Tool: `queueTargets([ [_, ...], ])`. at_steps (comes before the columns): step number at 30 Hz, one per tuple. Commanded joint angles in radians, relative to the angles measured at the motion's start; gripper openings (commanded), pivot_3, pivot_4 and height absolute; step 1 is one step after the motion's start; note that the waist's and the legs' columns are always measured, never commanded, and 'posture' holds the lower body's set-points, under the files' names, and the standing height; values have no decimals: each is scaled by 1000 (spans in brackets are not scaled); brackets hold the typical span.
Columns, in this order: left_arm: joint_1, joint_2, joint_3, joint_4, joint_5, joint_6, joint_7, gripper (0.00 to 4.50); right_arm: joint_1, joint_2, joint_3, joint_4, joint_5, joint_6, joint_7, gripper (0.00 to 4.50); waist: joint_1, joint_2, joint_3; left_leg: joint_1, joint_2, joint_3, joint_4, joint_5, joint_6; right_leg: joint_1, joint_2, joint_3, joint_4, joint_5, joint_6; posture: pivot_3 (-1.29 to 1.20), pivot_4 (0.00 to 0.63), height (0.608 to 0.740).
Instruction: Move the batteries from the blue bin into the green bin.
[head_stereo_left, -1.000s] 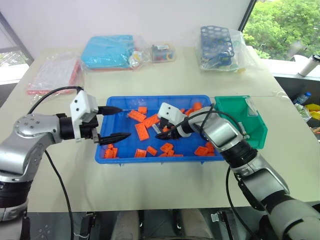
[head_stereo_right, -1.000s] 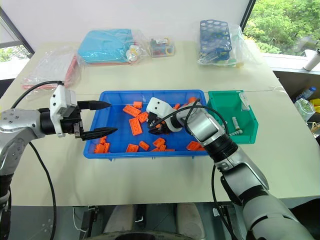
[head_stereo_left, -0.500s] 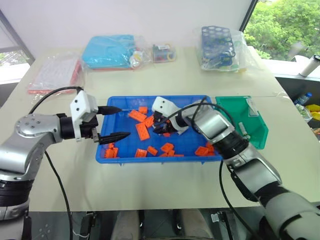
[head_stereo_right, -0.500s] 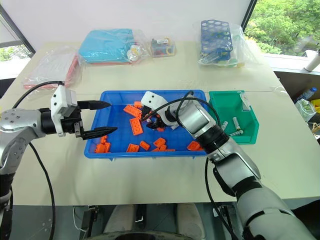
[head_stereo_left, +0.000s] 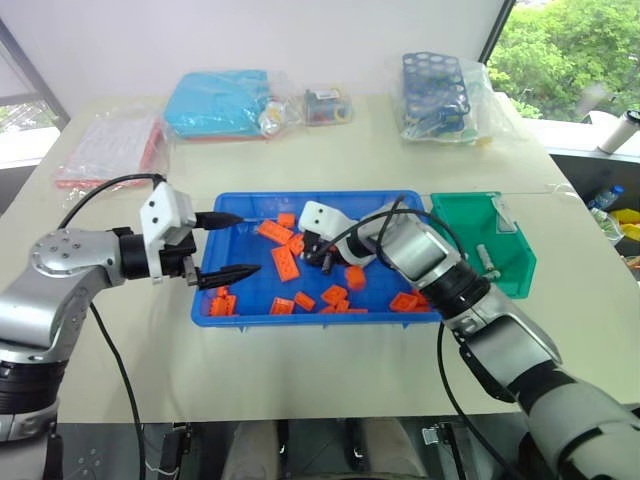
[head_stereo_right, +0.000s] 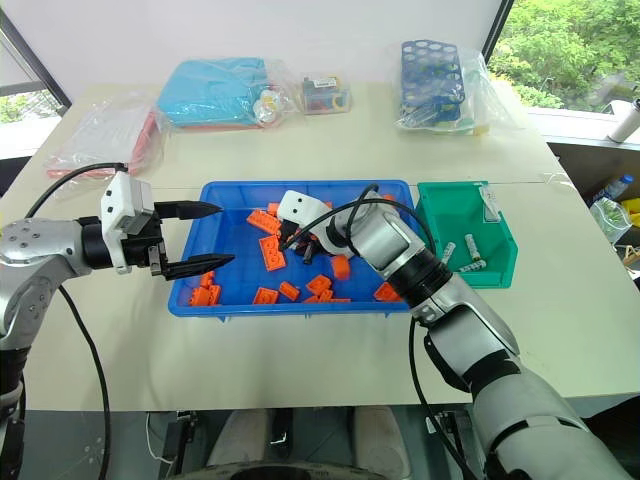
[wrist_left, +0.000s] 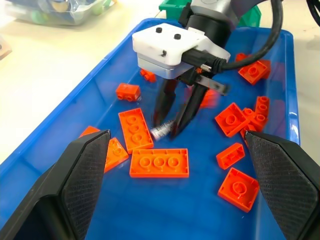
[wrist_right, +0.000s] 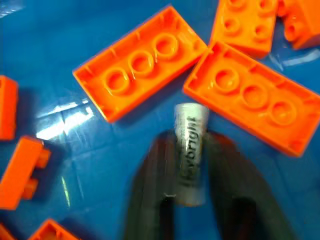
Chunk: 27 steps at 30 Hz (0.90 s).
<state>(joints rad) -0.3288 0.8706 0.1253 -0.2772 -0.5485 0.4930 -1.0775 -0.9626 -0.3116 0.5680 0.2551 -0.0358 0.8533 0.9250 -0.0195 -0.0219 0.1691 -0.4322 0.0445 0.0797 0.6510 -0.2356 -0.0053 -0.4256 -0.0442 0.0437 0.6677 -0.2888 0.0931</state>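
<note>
1. A battery (wrist_right: 190, 152) lies low in the middle of the blue bin (head_stereo_left: 232, 312), between orange bricks (wrist_left: 159, 163), and the right gripper (wrist_left: 171, 126) has its two black fingers clamped on it.
2. It looks just gripped and not yet lifted; it sits at or just above the bin floor, though I cannot tell whether it touches.
3. The green bin (head_stereo_right: 497, 275) stands against the blue bin's right end and already holds a few batteries (head_stereo_right: 470, 244), so part of the job is done.
4. I can make out no other battery among the bricks, so this may be the last one; some could be hidden.
5. What is left, as I judge it: lift this one, carry it right over the rim, and drop it in the green bin.
6. The left gripper (head_stereo_left: 233, 246) hangs over the blue bin's left end with fingers apart, holding nothing.
</note>
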Motion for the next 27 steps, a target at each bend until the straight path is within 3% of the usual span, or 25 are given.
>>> queueTargets([
  [1,-11,5,20,-9,1,-16,3,4500,4,6,-7,-11,-3,10,-2,34,0,0,0,0,0,0,0,0,0,0,0,0,0,0,0,0,150,739],
  [10,-34,0,6,2,-6,-8,-7,4500,21,-80,-127,-194,66,88,17,34,3,0,0,0,0,0,0,0,0,0,0,0,0,0,0,0,150,739],
  [16,-46,-10,-6,-5,-21,10,-12,4500,27,-262,-430,-382,218,314,25,34,9,0,0,-1,0,0,0,0,0,-1,-1,0,-1,0,0,0,150,739],
  [22,-68,-31,-37,15,-15,7,-22,4500,174,-596,-612,-379,233,339,18,34,10,0,0,-2,-1,0,-1,0,0,0,-1,0,-2,0,0,0,150,739],
  [27,-106,-48,-65,51,-1,-3,-42,4500,309,-663,-658,-425,247,331,-31,34,-9,0,0,0,-1,0,-1,0,0,0,1,1,-2,0,0,0,150,739],
])
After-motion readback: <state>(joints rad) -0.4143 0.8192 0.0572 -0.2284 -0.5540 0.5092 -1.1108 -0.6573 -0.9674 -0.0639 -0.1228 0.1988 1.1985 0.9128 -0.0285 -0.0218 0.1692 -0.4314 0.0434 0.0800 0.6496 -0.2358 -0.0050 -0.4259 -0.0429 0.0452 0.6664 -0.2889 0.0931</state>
